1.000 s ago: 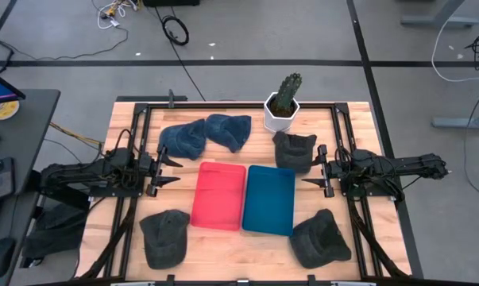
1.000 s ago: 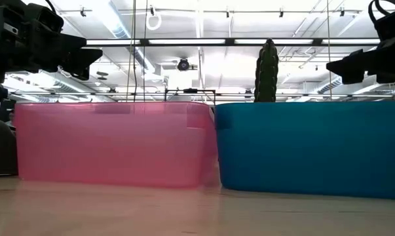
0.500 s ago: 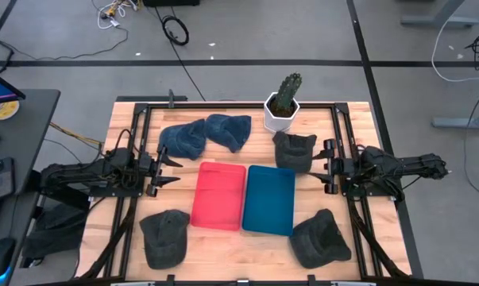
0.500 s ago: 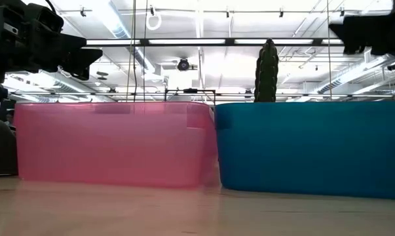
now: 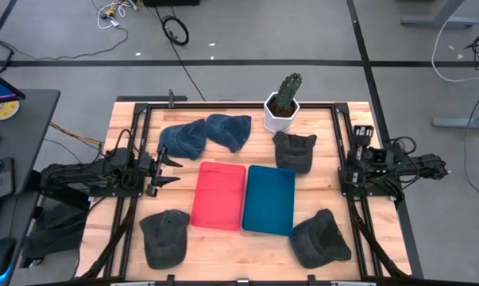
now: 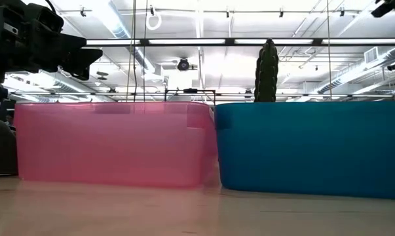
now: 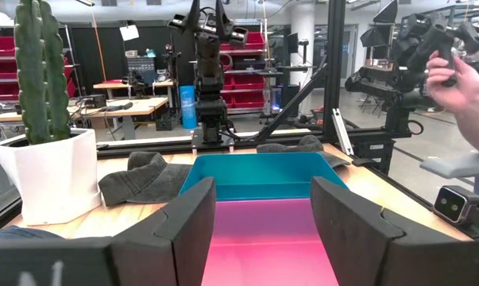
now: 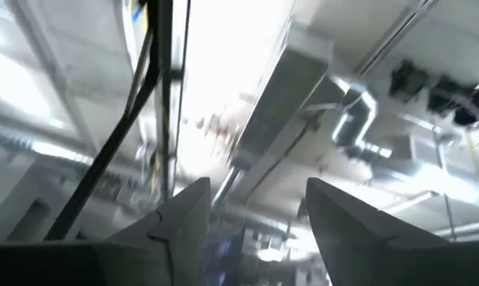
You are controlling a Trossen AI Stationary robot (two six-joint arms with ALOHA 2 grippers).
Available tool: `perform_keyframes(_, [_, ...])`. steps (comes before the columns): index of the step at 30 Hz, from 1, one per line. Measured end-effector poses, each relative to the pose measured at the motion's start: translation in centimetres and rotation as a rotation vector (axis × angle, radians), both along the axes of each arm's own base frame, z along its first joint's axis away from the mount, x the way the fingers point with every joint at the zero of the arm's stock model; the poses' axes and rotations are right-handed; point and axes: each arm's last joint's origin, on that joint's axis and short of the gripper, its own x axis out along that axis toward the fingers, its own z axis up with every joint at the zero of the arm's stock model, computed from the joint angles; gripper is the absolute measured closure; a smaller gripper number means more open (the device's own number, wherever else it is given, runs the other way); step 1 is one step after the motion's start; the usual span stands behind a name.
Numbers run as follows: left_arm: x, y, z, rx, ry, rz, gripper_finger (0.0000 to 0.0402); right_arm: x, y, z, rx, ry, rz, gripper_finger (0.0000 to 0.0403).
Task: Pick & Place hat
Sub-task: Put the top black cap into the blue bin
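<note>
On the desk (image 5: 247, 242), five hats lie around a red bin (image 5: 219, 195) and a blue bin (image 5: 269, 199) that stand side by side at the middle. Two blue hats (image 5: 205, 135) sit crumpled and touching at the far side, left of a potted cactus (image 5: 283, 102). A dark grey hat (image 5: 295, 151) lies just in front of the cactus, beside the blue bin's far corner. Another dark hat (image 5: 164, 237) lies at the near left and one more (image 5: 319, 239) at the near right, both soft and slumped. The left gripper (image 5: 164, 169) hovers beside the red bin's left wall, fingers (image 7: 346, 230) spread, holding nothing. The right gripper (image 5: 356, 156) is folded back at the desk's right edge, pointing up at the ceiling, fingers (image 8: 344, 226) spread and empty. Beyond the desk, a person's hand (image 7: 455, 75) shows.
</note>
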Motion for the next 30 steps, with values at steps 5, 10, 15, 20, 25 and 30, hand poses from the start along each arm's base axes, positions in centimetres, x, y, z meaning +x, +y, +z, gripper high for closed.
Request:
perform_keyframes(5, [0.0, 0.0, 0.0, 0.0, 0.0, 0.0, 0.019, -1.4, -0.1, 0.9, 0.007, -0.168, -0.006, 0.0191])
perform_keyframes(10, [0.0, 0.0, 0.0, 0.0, 0.0, 0.0, 0.019, -3.4, -0.2, 1.7, -0.034, -0.402, -0.124, 0.0191])
perform_keyframes(15, [0.0, 0.0, 0.0, 0.0, 0.0, 0.0, 0.019, -4.2, -0.3, 1.8, -0.025, -0.485, -0.131, 0.0191])
perform_keyframes(20, [0.0, 0.0, 0.0, 0.0, 0.0, 0.0, 0.019, -4.5, -0.3, 1.9, -0.024, -0.514, -0.138, 0.0191])
perform_keyframes(25, [0.0, 0.0, 0.0, 0.0, 0.0, 0.0, 0.019, -5.0, -0.6, 3.9, 0.06, -0.517, -0.155, 0.0191])
perform_keyframes(30, [0.0, 0.0, 0.0, 0.0, 0.0, 0.0, 0.019, -4.6, -1.2, 9.2, 0.204, -0.164, -0.253, 0.0191])
